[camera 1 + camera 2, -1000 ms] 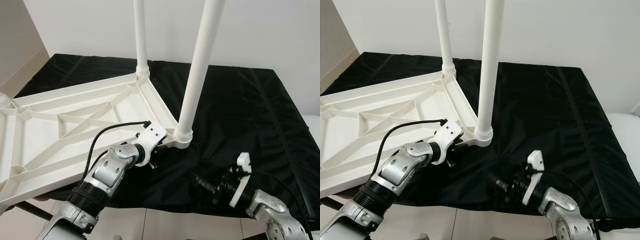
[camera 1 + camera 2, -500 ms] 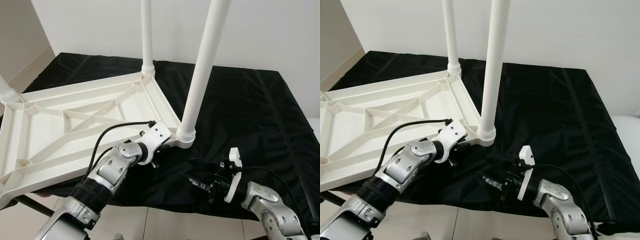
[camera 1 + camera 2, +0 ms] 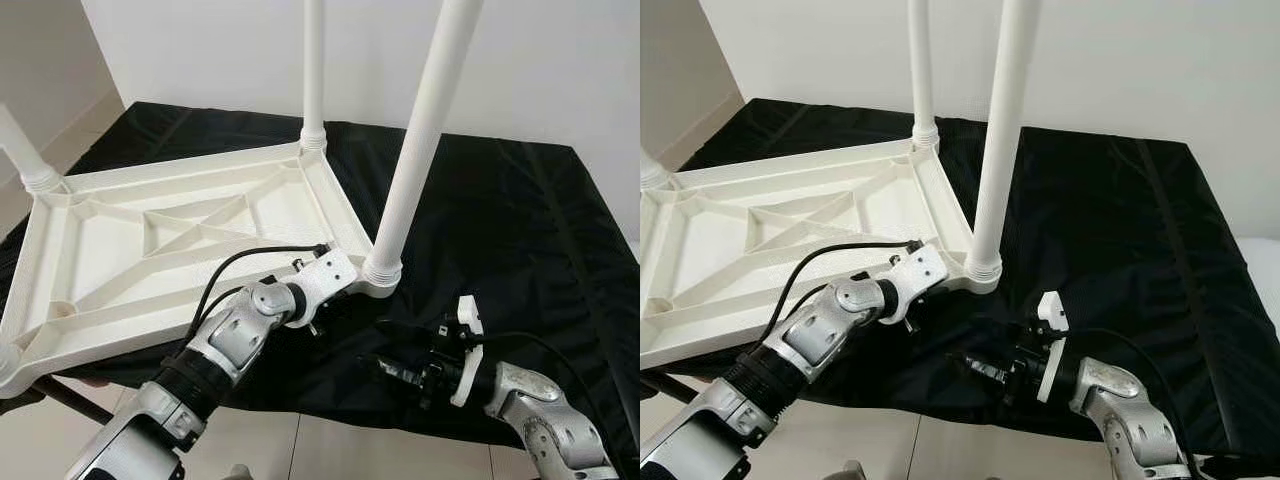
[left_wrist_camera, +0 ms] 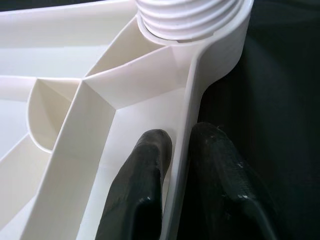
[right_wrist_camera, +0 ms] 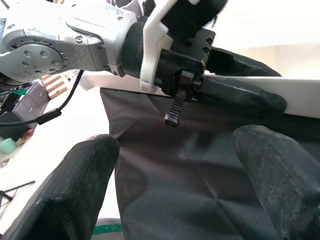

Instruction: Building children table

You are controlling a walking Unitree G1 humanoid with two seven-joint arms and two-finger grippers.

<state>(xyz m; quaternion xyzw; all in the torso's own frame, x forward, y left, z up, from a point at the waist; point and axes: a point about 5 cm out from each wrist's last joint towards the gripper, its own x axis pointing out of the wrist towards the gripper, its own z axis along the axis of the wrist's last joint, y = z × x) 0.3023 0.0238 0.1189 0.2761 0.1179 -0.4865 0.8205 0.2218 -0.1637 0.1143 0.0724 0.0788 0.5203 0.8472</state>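
Table: you see a white plastic children's table [image 3: 200,250] lying upside down, ribs and cross braces showing on its underside.
Legs: white round legs stand upright in threaded corner sockets, the near right leg [image 3: 425,140] and the far right leg [image 3: 313,70]; a third leg [image 3: 22,150] rises at the far left corner.
Long axis: the tabletop runs left to right, tilted, its right end on the black cloth [image 3: 500,210].
Place: it rests on the cloth-covered desk [image 3: 1200,400], its left part hanging past the near edge.
Left hand [image 4: 180,165]: your fingers are clamped on the table's rim just beside the near right leg socket, one inside, one outside.
Right hand [image 3: 395,350]: spread apart and holding nothing, low over the cloth, near the same corner.
Writing: none you can read.
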